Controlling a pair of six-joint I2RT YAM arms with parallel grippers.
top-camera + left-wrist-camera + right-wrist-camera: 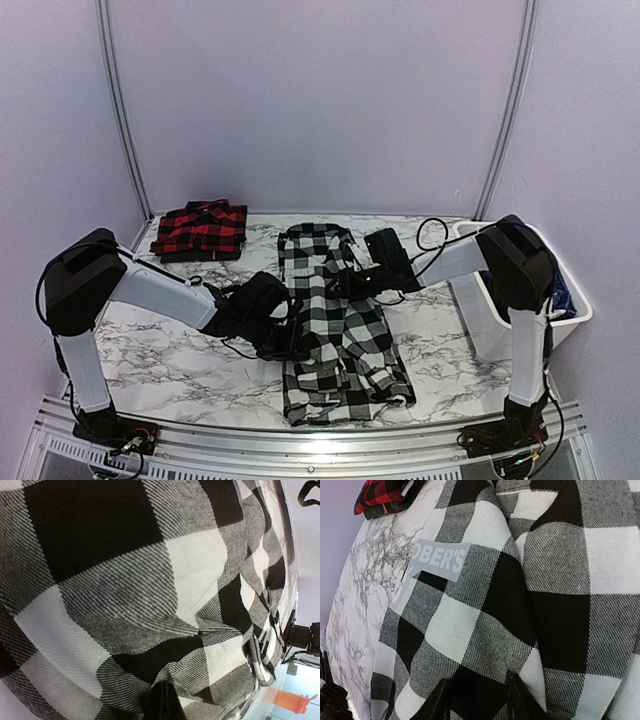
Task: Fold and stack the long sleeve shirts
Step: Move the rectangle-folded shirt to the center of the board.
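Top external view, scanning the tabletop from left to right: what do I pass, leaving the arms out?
Red-and-black shirt, folded at the far left → black-and-white shirt, stretched near to far in the middle → white bin at the table's right edge.

Pale lilac walls (320,100) around a marble-patterned table (160,350), white bin (574,320) beside.

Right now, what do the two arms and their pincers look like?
Left arm and right arm match: white shells on long segments, bulky black joint housings. Left pincer and right pincer are black. Thin black cables loop beside each forearm. No markings show.
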